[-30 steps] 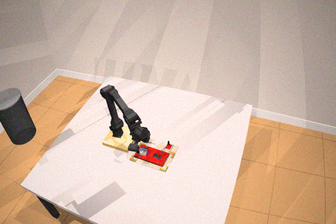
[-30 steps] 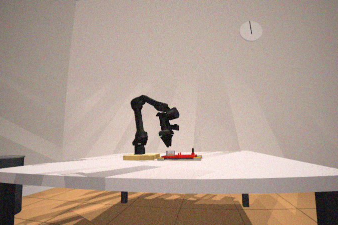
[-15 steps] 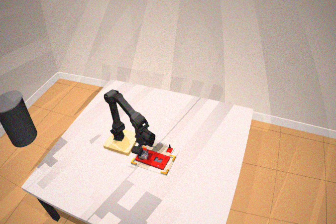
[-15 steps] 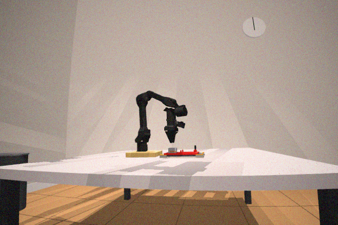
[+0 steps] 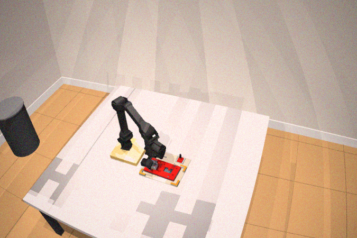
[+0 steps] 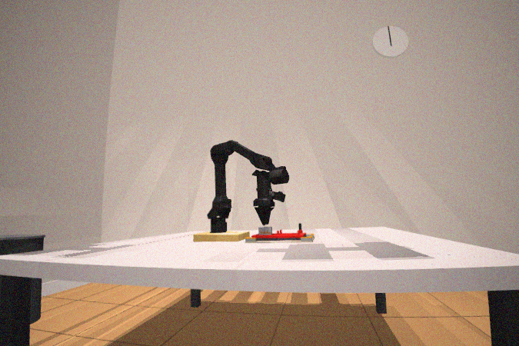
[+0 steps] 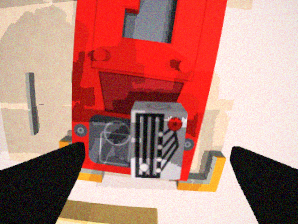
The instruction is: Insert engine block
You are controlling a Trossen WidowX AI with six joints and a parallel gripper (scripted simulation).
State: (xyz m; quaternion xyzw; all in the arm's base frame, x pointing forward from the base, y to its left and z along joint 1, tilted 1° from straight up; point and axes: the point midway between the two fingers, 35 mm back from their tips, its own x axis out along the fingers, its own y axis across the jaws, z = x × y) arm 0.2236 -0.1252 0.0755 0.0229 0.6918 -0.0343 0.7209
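Note:
The grey engine block [image 5: 154,164] [image 6: 264,231] [image 7: 172,160] stands upright on the near end of the red car body [image 5: 173,175] [image 6: 284,235] [image 7: 202,40], over the right part of a dark grey panel. Its patterned top has black stripes and a red dot. Farther along the body, a rectangular opening [image 7: 156,22] with a red tab at its left edge is empty. My gripper [image 6: 264,224] [image 7: 158,152] is open just above the block, with one finger to each side and no contact visible. The block's slot and its underside are hidden.
Orange corner brackets [image 5: 175,183] [image 7: 199,186] surround the body. A red piece with a black lever [image 5: 180,159] [image 6: 300,228] stands beside it. A thin grey bar [image 7: 32,104] lies to its left in the wrist view. The arm's yellow base [image 5: 132,161] [image 6: 211,237] is close by.

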